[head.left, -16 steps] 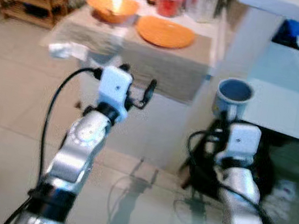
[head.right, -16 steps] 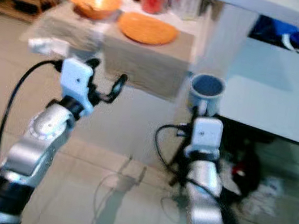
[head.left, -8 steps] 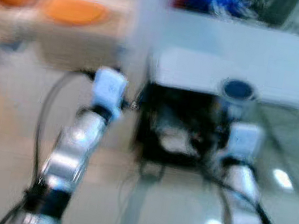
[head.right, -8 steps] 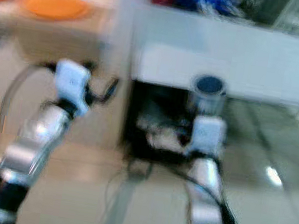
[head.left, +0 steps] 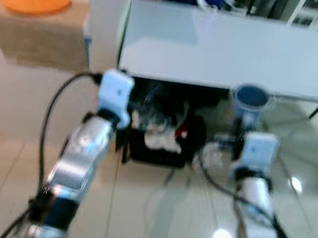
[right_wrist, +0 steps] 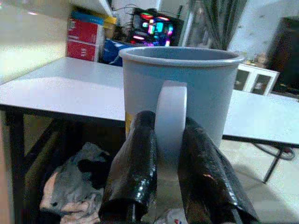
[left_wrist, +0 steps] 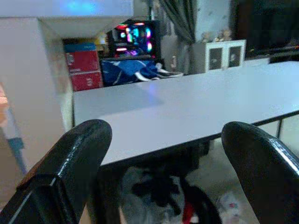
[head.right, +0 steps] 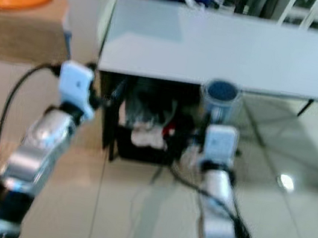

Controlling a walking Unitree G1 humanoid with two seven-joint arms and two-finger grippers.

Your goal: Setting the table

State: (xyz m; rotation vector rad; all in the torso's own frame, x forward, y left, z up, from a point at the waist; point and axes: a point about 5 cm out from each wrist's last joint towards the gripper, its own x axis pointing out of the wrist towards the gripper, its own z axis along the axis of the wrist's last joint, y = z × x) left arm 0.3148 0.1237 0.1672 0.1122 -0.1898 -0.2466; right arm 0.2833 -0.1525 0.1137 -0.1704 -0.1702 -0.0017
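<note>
Blue mug sits upright, handle pinched by the right gripper; white table lies just ahead. Left gripper is spread, holding nothing.

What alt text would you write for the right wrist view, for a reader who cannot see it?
The right gripper pinches the handle of a blue mug between its two black fingers, holding it upright before a long white table. Under the table lies a heap of cloths, and red boxes stand in the background.

Home: white table, tiled floor
</note>
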